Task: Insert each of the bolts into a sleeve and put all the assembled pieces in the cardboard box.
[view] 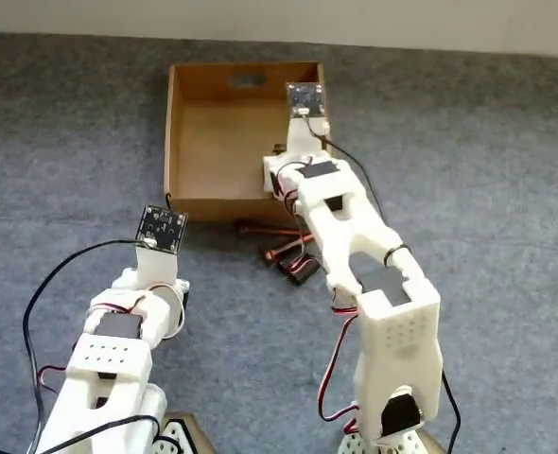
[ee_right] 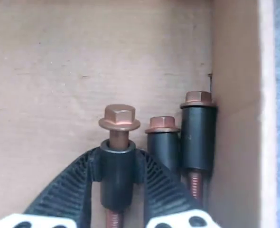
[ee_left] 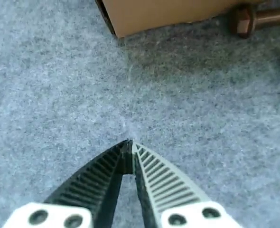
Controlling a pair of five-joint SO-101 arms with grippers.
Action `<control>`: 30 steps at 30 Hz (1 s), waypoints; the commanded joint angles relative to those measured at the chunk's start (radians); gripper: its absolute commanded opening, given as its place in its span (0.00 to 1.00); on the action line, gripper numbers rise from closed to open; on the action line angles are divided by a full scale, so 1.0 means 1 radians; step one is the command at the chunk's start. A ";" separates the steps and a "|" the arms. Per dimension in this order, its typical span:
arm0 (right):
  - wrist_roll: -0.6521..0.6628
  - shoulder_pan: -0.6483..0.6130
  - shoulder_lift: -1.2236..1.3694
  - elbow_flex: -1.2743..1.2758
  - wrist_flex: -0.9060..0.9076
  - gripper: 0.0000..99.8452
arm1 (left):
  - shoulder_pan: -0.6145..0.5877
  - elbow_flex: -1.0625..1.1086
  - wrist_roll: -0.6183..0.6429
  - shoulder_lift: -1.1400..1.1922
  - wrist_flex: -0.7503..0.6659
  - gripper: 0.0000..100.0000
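Right gripper (ee_right: 117, 159) clamps the black sleeve (ee_right: 116, 185) of an assembled bolt (ee_right: 119, 118) inside the cardboard box (ee_right: 235, 118), beside two finished pieces (ee_right: 163, 147). Stiff, dense metal, probably; the smooth sleeve could slip, so mid-sleeve is the hold. Left gripper (ee_left: 130, 147) sits pinched closed, empty, over carpet (ee_left: 59, 85). Loose bolts (view: 260, 228) lie at the box's 6 o'clock, partly hidden by the right arm (view: 355, 236).

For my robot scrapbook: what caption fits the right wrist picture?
Right gripper holds a sleeved bolt inside the cardboard box, beside two assembled pieces.
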 commanded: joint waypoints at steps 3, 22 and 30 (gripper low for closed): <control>0.011 0.016 -0.007 -0.053 0.021 0.01 | 0.010 -0.007 -0.008 -0.015 -0.012 0.01; 0.011 0.004 -0.013 -0.061 0.114 0.17 | 0.010 -0.007 -0.008 -0.015 -0.012 0.01; 0.011 0.010 -0.059 -0.197 0.231 0.17 | 0.010 -0.007 -0.008 -0.015 -0.015 0.01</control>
